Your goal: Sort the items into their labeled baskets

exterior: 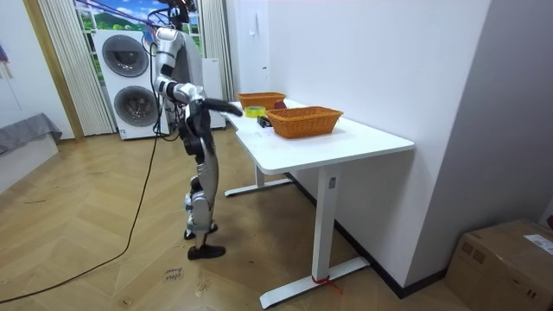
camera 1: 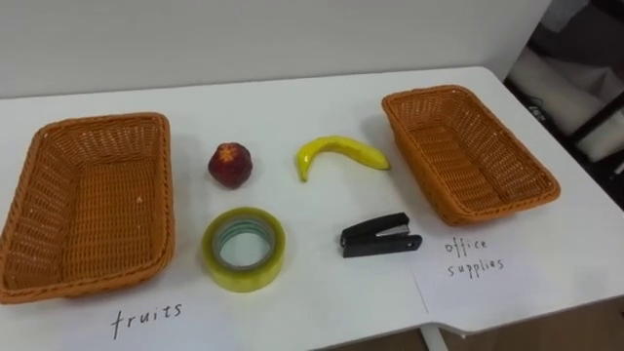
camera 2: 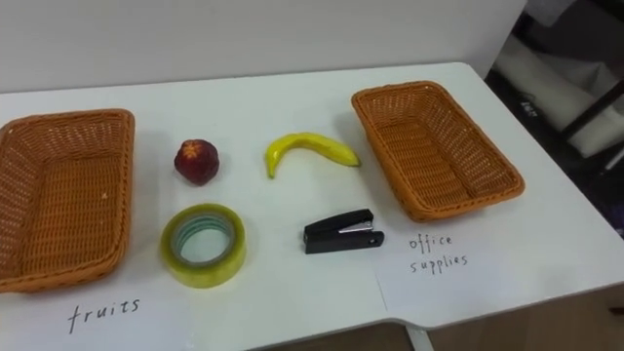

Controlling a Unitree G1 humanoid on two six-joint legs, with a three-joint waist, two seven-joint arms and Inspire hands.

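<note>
On the white table (camera 1: 292, 102) a red apple (camera 1: 230, 164) and a yellow banana (camera 1: 341, 151) lie in the middle. Nearer the front edge are a yellow-green roll of tape (camera 1: 244, 249) and a black stapler (camera 1: 378, 235). An empty wicker basket (camera 1: 97, 125) stands at the left above a handwritten "fruits" label (camera 1: 146, 317). A second empty wicker basket (camera 1: 429, 95) stands at the right, behind a paper sheet (camera 1: 478, 268) marked "office supplies". In the room view the robot stands at the table's long front side, its right hand (exterior: 235, 109) held forward at the table's edge.
The table's right edge runs close past the right basket, with dark furniture (camera 1: 575, 78) beyond it. In the room view two stacked washing machines (exterior: 130, 86) stand behind the robot and a cardboard box (exterior: 505, 259) sits at the room view's lower right.
</note>
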